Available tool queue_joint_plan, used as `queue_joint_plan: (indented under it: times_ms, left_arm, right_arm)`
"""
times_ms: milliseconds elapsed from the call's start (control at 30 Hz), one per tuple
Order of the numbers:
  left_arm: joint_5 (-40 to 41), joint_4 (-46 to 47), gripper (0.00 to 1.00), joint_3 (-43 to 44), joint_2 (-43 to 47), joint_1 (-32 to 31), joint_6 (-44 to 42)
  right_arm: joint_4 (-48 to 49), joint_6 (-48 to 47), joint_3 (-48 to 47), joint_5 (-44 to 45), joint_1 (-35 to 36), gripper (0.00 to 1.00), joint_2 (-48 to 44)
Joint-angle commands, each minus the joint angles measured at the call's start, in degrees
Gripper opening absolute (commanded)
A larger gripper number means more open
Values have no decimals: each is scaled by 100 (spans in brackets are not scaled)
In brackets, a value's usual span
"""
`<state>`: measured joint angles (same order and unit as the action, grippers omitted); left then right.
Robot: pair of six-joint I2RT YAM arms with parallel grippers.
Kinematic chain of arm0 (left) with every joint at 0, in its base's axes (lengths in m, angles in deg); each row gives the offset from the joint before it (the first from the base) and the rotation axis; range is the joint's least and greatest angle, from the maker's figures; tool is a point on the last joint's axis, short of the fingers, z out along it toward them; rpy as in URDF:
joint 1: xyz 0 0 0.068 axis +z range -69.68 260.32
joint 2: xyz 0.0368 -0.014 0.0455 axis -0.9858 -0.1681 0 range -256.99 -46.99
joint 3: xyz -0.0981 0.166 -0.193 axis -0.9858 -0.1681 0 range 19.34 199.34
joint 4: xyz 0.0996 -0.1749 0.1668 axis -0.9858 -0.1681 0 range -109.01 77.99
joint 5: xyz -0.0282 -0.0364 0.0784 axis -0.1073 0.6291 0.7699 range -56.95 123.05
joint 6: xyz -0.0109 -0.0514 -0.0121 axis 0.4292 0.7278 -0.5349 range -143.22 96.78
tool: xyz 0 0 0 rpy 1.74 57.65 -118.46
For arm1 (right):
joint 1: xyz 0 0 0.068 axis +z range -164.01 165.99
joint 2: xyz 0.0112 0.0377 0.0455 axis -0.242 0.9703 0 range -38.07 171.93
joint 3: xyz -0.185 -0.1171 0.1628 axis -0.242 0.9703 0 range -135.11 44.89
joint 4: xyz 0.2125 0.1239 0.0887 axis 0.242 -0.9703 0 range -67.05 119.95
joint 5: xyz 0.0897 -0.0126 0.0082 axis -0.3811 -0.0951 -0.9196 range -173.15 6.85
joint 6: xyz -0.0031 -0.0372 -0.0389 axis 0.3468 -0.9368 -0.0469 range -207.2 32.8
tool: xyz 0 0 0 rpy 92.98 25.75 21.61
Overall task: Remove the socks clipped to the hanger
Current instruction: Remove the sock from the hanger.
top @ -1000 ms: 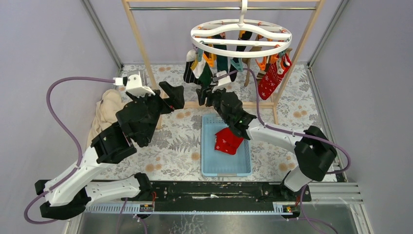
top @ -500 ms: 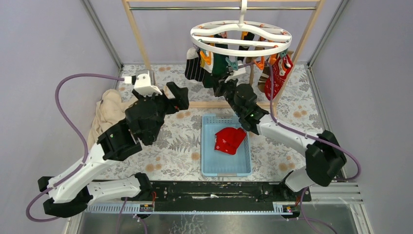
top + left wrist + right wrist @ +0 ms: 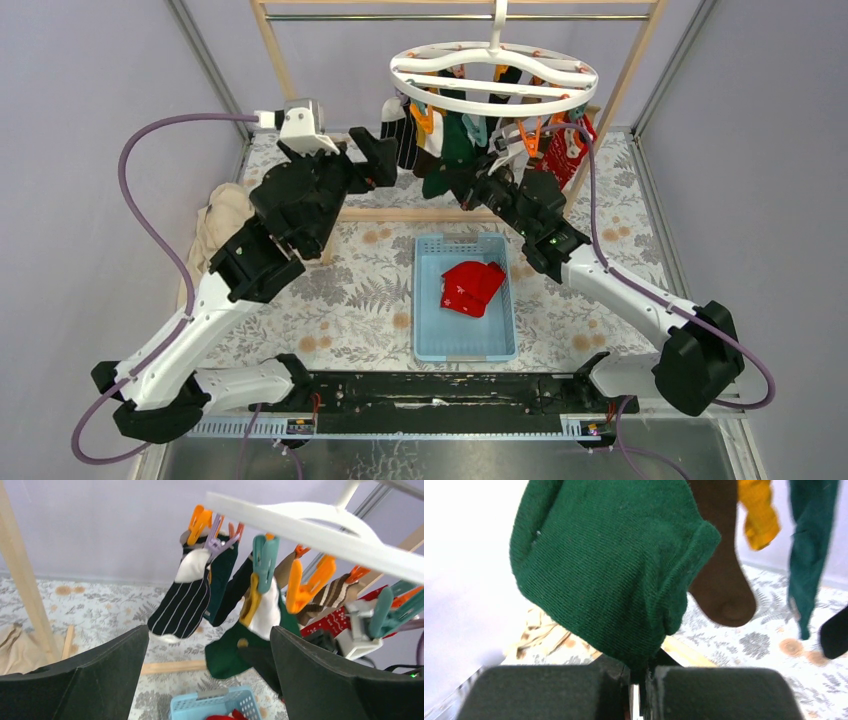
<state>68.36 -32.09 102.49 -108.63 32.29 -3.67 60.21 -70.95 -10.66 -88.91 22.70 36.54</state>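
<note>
The white ring hanger hangs from the rack with several socks clipped under it. My right gripper is shut on the bottom edge of a dark green sock, whose fabric is pinched between the fingers. That sock still hangs from its clip. My left gripper is open and empty to the left of the hanger, its jaws wide. Just beyond it hangs a black striped sock. Brown, mustard and teal socks hang behind. A red patterned sock hangs on the right.
A blue basket on the floral table holds a red sock. A beige cloth lies at the left. The wooden rack frame has uprights on both sides and a floor bar under the hanger.
My right gripper rose toward the hanger and shut on the dark green sock. The left arm lifted and moved closer to the hanger's left side, staying open.
</note>
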Motion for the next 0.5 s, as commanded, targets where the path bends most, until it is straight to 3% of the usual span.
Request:
queue_joint_plan:
  times_ms: [0, 267, 467]
  left_arm:
    - [-862, 608, 99, 299, -214, 450, -144]
    - [-2660, 1195, 99, 164, -495, 1662, 468]
    - [-3880, 1885, 99, 60, -749, 2165, 844]
  right_arm:
    - [-252, 287, -154, -1130, -50, 0, -199]
    - [-368, 784, -170, -2271, -304, 0, -451]
    - [-90, 1407, -98, -3110, -720, 0, -500]
